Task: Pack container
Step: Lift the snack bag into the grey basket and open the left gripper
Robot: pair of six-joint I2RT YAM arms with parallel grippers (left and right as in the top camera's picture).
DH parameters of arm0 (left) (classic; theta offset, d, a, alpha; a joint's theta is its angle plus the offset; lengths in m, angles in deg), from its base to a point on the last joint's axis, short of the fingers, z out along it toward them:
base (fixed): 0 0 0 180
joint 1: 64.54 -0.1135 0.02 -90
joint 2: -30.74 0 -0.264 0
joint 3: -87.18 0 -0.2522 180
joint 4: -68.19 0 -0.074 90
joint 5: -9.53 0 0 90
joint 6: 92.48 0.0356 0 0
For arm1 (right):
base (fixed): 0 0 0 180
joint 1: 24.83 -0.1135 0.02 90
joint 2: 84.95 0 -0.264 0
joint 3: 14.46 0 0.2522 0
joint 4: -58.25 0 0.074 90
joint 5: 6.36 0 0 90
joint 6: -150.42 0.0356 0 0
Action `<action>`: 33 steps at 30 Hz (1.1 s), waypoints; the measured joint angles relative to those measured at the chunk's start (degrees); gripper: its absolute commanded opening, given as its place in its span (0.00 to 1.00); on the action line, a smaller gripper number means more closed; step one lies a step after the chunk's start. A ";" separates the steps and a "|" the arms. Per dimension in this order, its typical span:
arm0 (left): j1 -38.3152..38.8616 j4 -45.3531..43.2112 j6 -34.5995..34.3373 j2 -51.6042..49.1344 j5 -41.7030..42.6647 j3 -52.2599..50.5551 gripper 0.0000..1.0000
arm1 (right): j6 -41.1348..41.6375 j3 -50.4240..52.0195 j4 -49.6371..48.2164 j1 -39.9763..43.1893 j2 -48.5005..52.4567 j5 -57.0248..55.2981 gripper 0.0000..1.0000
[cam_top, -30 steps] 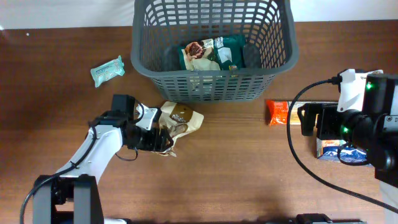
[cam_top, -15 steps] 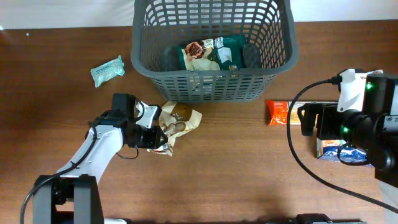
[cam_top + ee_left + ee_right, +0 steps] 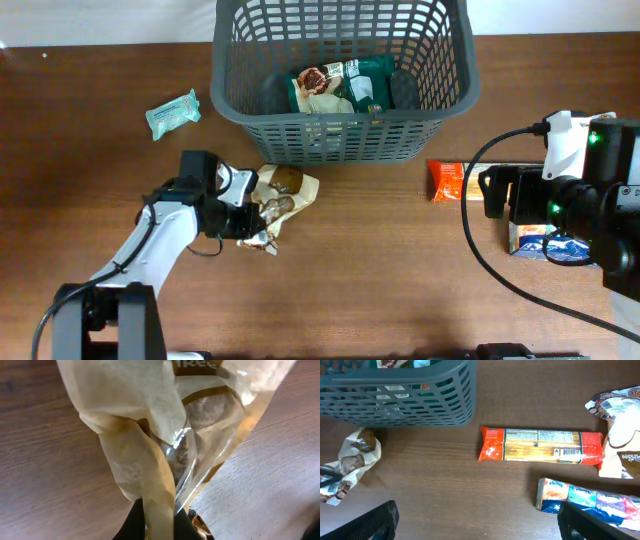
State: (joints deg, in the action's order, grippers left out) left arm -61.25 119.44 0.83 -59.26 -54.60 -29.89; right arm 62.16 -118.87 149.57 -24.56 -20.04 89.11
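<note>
Two jaws of the left gripper [image 3: 159,522] are clamped on a folded edge of the tan snack bag [image 3: 165,420], a thin pinch that should let it hang free when lifted. The bag lies on the table [image 3: 400,280] just in front of the grey basket [image 3: 340,140], which already holds a green packet [image 3: 345,85]. To the side, the right gripper [image 3: 480,527] hangs wide open and empty near the red-orange packet [image 3: 540,446].

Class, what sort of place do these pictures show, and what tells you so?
Probably a robot lab bench for grocery packing: a robot arm at a wooden table, a grey shopping basket and a red food packet.
</note>
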 measured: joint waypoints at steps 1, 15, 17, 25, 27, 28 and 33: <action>-0.26 0.59 -0.13 0.50 -0.35 0.00 0.02 | 0.00 0.00 0.00 0.00 0.00 0.02 0.99; -13.29 6.34 -1.01 18.80 -5.86 -0.28 0.02 | 0.00 0.00 -0.44 0.00 0.00 0.00 0.99; -14.80 6.51 -1.09 21.57 -6.47 -0.26 0.02 | -0.02 0.00 -0.42 0.00 0.00 0.00 0.99; -17.79 6.91 -1.46 28.89 -9.49 5.29 0.02 | -0.04 0.00 -0.42 0.00 -0.02 0.00 0.99; -17.84 6.91 -1.46 29.22 -9.88 8.09 0.02 | -0.02 0.00 -0.42 0.00 -0.02 0.02 0.99; -17.84 6.86 -1.46 29.24 -9.92 9.42 0.02 | 0.00 0.00 -0.42 0.00 -0.02 0.00 0.99; -17.84 4.28 -1.46 28.79 -10.08 17.62 0.02 | -0.04 0.00 -0.42 0.00 0.00 0.00 0.99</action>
State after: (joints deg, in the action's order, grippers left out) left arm -79.09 123.73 -0.64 -30.47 -64.68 -12.27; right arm 62.12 -118.87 149.16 -24.56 -20.04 89.11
